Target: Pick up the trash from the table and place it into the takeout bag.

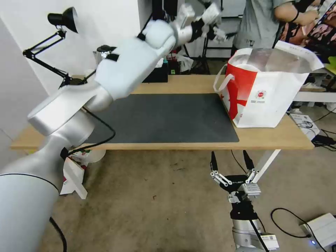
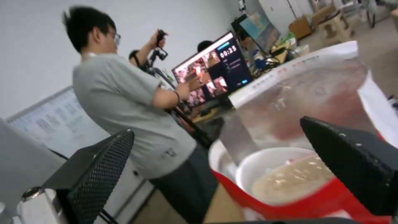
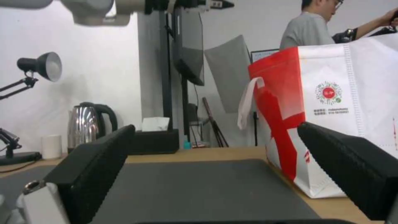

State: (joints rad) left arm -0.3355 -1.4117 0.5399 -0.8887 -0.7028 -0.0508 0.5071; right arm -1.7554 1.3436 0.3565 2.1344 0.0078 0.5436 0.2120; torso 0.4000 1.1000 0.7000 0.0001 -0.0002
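Right gripper point(image 1: 231, 162) in front of table point(image 1: 196, 84) edge, above table height, jaws apart | left gripper point(image 1: 206, 15) raised beside takeout bag point(image 1: 276, 105), spread, empty | white bowl point(image 2: 286, 177) inside bag

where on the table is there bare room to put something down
The dark mat is bare from its left edge to the takeout bag, as is the wood strip along the table's front edge. It is crowded at the back left: lamp base, kettle, tissue box.
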